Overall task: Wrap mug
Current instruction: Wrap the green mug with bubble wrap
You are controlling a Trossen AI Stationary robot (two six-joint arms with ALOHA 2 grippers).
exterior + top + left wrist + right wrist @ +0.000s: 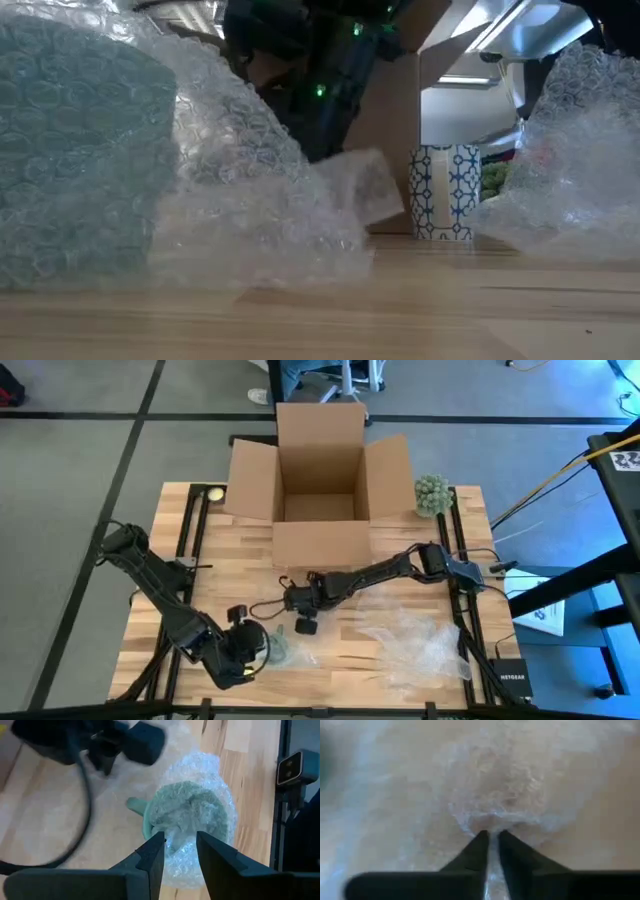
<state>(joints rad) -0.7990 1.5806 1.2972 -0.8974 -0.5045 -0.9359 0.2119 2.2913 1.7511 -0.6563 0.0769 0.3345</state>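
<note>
**Mug wrapped in bubble wrap, both grippers on the film**

The teal mug (192, 807) sits on the wooden table (330, 665), on the side of the open cardboard box (320, 485) where the arms work, and well apart from it. It is covered in bubble wrap (200, 780), with film stuffed into its mouth and a handle showing at one side.

The left gripper (180, 847) is at the mug, farther from the box than the mug is. Its fingers stand a little apart, with wrap between the tips; whether they press on it is hard to judge.

The right gripper (490, 837) lies between the box and the mug. Its fingers are nearly together, pinching a fold of the wrap.

A loose sheet of bubble wrap (415, 640) lies beside the mug. A patterned cup (445, 190) stands near the box.
</note>
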